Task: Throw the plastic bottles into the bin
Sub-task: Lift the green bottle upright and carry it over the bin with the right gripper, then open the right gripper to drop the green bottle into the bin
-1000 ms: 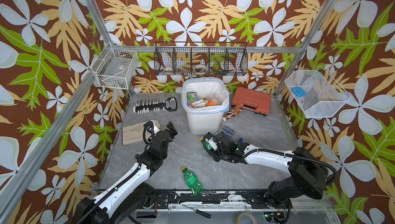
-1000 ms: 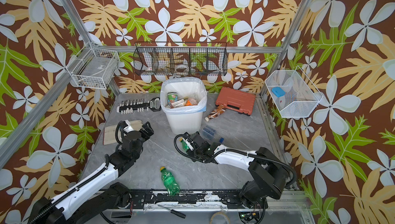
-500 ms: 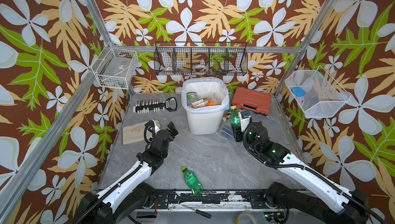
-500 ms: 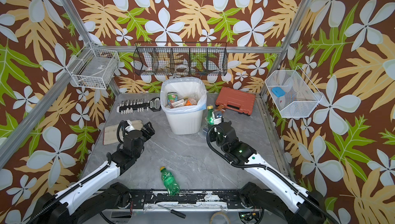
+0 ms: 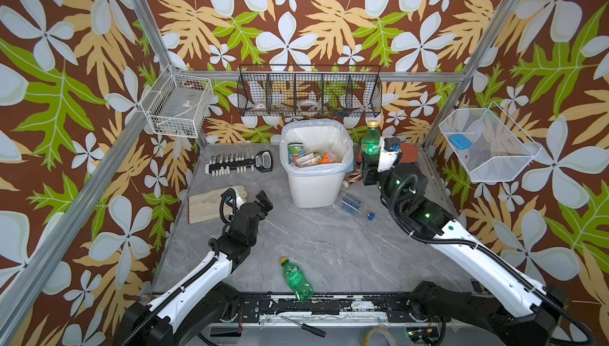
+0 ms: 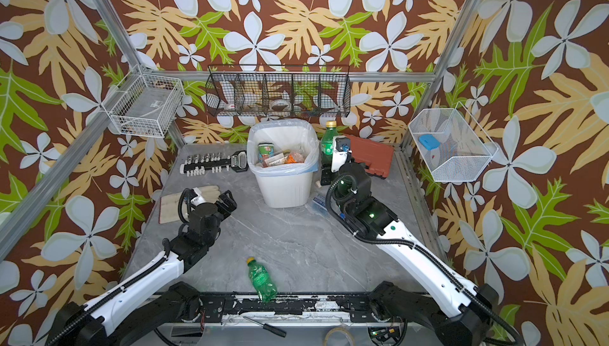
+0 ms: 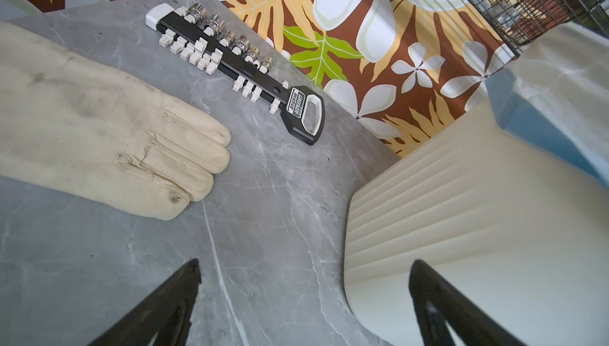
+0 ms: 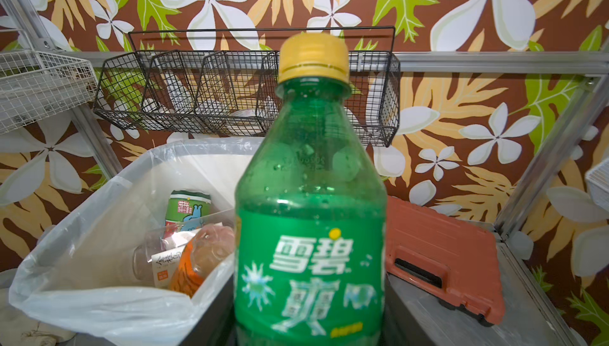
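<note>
While the right fingers (image 5: 367, 173) are clamped on the lower part of a green bottle (image 5: 369, 145), that bottle stands upright just beside the bin (image 5: 313, 189), on the side toward the red-brown case (image 6: 369, 154). Its yellow cap (image 8: 313, 54) points up, and in the right wrist view its shoulder rises higher than the bin's bag-lined rim (image 8: 99, 176). The bottle is beside the opening, not over it. Inside the bin lie several things, among them one with a green label (image 8: 188, 207) and one with an orange label (image 8: 186, 270).

A second green bottle (image 5: 296, 280) lies on its side at the near edge of the grey worktop (image 5: 329, 245), between the two arms, with its cap pointing toward the bin. Its bottom reaches the black rail along that edge. A clear bottle with a blue label (image 5: 351, 203) lies flat on the worktop just beside the bin's foot, on the right arm's side.

The left fingers (image 7: 171, 301) are wide apart and hold nothing. They hang low over bare worktop, between a cream glove (image 7: 99, 123) and the bin's ribbed wall (image 7: 461, 229). Beyond the glove a black socket rail (image 7: 237, 64) lies near the back wall.
</note>
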